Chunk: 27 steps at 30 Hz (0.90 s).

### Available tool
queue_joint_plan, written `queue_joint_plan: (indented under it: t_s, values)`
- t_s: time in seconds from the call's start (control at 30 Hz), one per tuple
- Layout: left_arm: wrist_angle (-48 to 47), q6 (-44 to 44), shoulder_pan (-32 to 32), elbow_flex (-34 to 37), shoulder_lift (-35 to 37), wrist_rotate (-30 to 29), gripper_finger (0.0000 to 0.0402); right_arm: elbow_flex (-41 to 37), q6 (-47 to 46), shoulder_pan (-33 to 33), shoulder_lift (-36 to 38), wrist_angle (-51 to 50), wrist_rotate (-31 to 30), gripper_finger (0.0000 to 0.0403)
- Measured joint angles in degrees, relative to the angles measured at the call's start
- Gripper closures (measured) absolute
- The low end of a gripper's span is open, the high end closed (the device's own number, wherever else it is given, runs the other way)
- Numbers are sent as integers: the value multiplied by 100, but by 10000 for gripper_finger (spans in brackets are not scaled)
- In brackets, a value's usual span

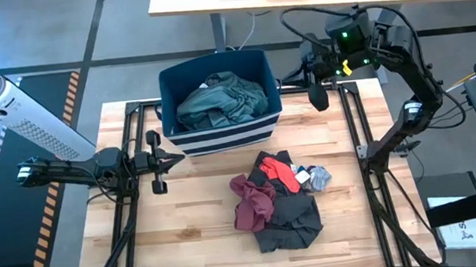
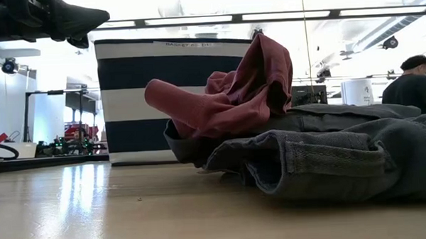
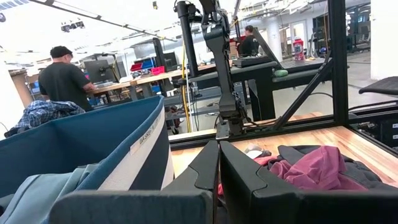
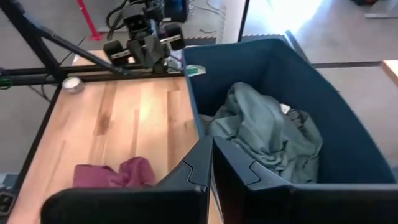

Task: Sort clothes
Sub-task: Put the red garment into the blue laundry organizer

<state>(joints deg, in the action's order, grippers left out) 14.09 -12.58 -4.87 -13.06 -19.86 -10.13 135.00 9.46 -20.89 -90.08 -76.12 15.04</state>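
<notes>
Dark fingers of the left end effector sit pressed together with nothing between them, hovering at the bin's near-left corner above the bench. The right end effector is likewise closed and empty, raised just off the bin's right side. Inside the bin lies a teal-green garment. What is left to sort is the pile: a red piece draped on a charcoal garment, with a brighter red scrap and a small grey piece at its far-right edge. The pile lies near the bench's middle, on the near side of the bin, its long axis running roughly from bin to front edge. It sits to the right of the left end effector and nearer than the right one; neither arm looks clearly closer, by my reckoning.
</notes>
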Motion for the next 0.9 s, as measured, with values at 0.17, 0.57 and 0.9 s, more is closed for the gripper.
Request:
queue_joint_plan:
  t_s: [0.17, 0.57, 0.9]
  values:
    - [0, 0, 0, 0, 0, 0, 402, -21, -198, 201, 0, -203, -3, 403]
    - [0, 0, -2, 0, 0, 0, 402, -810, -307, 919, -78, -588, -154, 403]
    - [0, 0, 0, 0, 0, 0, 402, -2662, -560, 1771, -79, 343, -156, 403]
